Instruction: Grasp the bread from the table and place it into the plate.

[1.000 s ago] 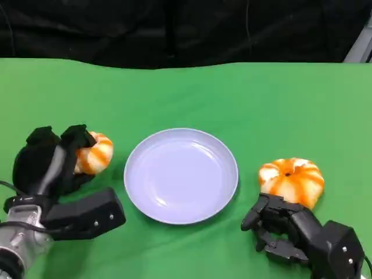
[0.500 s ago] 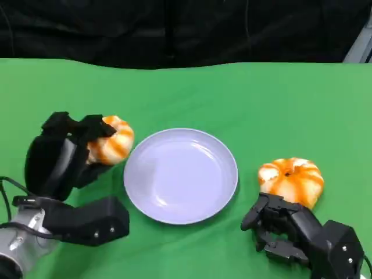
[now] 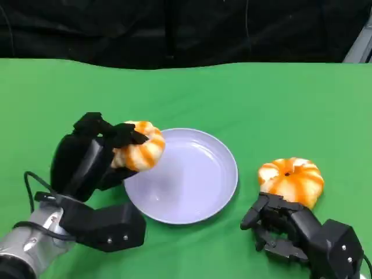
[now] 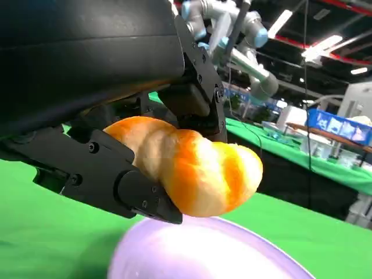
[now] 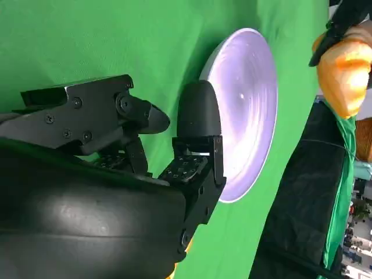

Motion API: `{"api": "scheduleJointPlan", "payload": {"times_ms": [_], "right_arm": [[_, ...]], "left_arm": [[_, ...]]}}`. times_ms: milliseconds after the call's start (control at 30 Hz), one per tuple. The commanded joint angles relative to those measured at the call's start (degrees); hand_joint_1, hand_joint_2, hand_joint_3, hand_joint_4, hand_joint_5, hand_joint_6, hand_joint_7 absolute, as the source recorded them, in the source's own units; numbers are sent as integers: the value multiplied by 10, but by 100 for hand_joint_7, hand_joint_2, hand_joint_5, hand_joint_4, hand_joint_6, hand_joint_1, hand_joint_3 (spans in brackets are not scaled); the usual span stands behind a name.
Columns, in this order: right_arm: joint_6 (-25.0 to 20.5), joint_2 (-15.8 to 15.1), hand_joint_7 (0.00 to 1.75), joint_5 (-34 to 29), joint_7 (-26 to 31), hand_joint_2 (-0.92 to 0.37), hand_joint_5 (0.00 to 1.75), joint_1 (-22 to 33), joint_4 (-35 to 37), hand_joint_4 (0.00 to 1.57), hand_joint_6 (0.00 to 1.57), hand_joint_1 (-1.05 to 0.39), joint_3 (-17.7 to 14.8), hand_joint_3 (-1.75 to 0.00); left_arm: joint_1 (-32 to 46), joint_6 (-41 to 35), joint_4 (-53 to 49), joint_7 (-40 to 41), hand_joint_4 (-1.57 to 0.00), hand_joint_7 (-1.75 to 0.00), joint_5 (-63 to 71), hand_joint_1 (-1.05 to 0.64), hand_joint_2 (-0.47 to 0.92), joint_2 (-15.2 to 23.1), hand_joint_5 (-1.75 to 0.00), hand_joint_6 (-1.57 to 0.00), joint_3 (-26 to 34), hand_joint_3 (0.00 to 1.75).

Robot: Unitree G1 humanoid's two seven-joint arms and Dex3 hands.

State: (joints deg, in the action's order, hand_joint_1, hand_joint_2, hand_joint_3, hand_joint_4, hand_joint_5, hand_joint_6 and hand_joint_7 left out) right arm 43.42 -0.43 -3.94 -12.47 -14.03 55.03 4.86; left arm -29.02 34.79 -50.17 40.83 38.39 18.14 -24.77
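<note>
Head view, for your record: your left robot hand grips an orange-striped bread roll, fingers wrapped over its top and side, and holds it raised above the left rim of the pale lilac plate. Your left wrist view shows the same roll pinched between black fingers, clear of the plate beneath it. Your right robot hand sits low at the lower right with its fingers curled inward around nothing, just in front of a second bread roll lying on the green table to the right of the plate. You can see the plate past that hand's fingers in your right wrist view.
</note>
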Motion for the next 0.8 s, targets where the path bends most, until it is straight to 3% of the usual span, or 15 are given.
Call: {"api": "scheduleJointPlan", "payload": {"times_ms": [33, 533, 800], "right_arm": [[-18, -5, 137, -3, 3, -88, 175, 11, 4, 68, 70, 2, -1, -63], [-16, -5, 137, -11, 16, -88, 175, 14, -3, 68, 70, 3, 3, -62], [-12, -3, 137, -8, 15, -87, 175, 15, -3, 68, 71, 2, 3, -63]], "left_arm": [[-7, 9, -9, -20, -72, -81, 8, 0, 90, -4, -145, -97, -6, 8], [-80, 34, -119, -32, -69, -78, 14, 0, 91, -55, -154, -98, -27, 5], [-100, 37, -154, -70, -72, -55, 4, -1, 92, -71, -144, -107, -26, 5]]}}
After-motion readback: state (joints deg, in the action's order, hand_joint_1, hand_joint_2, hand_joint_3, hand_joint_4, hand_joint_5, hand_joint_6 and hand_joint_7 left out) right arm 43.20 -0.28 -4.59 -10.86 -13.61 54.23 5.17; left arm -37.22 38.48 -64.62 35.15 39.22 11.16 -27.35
